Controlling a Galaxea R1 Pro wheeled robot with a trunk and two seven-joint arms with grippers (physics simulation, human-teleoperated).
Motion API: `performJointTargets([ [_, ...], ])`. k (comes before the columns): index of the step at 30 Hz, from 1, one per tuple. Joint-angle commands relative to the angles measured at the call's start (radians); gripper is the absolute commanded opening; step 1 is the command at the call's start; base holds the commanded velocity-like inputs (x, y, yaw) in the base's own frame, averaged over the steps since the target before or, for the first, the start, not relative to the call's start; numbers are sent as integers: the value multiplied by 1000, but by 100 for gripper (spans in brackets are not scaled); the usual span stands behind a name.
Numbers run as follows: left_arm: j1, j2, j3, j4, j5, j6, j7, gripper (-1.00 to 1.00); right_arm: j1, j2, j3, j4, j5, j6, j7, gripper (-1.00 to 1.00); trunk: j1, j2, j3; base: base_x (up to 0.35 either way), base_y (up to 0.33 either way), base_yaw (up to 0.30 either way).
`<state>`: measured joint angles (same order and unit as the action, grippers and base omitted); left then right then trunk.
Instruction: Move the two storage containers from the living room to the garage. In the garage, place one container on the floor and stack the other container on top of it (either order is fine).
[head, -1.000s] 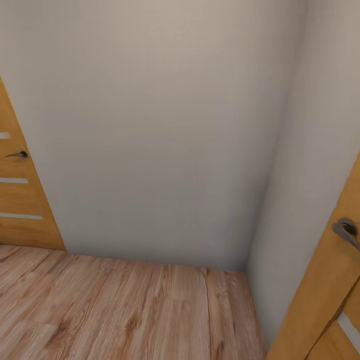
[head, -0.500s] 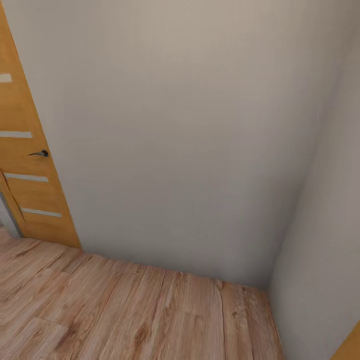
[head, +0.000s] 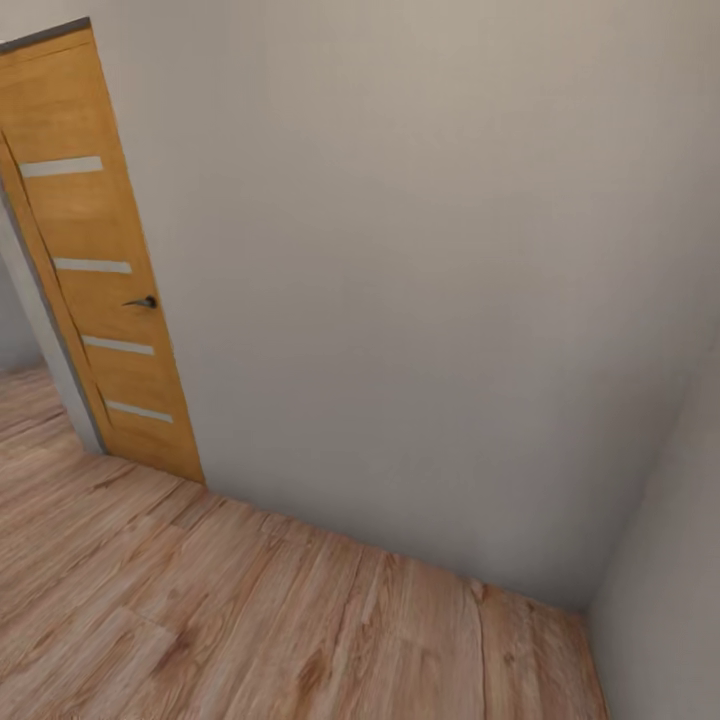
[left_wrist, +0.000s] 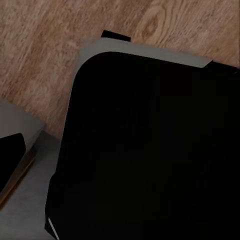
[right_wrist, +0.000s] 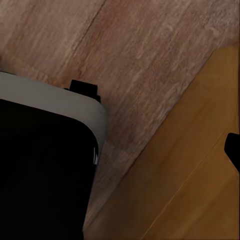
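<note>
Living-room-style plank floor (head: 250, 620) meets a grey-white wall (head: 400, 250); wooden door (head: 95, 260) with 4 strips; gripper states unclear

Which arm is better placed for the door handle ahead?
Left, probably. The door and its handle sit at the head view's left, the left arm's side. It looks out of reach for now, so the base should close in first.

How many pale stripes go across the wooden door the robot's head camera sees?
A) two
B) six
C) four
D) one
C, because the head view shows the wooden door at the left with four pale strips stacked across it, above the plank floor.
</note>
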<state>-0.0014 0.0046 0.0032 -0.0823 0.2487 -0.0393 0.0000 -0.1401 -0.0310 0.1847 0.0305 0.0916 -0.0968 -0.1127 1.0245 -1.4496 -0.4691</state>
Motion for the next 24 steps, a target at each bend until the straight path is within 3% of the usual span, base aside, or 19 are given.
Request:
performJointTargets([
  [1, 0, 0, 0, 0, 4, -2, 0, 100, -2, 0, 1, 3, 10, -4, -4, 100, 1, 0, -1, 307, 0, 269],
  [12, 0, 0, 0, 0, 4, -2, 0, 100, -2, 1, 1, 3, 10, -11, -5, 100, 1, 0, -1, 297, 0, 269],
  [24, 0, -1, 1, 0, 8, -1, -2, 100, -2, 0, 1, 2, 13, -26, -5, 100, 1, 0, -1, 37, 0, 269],
])
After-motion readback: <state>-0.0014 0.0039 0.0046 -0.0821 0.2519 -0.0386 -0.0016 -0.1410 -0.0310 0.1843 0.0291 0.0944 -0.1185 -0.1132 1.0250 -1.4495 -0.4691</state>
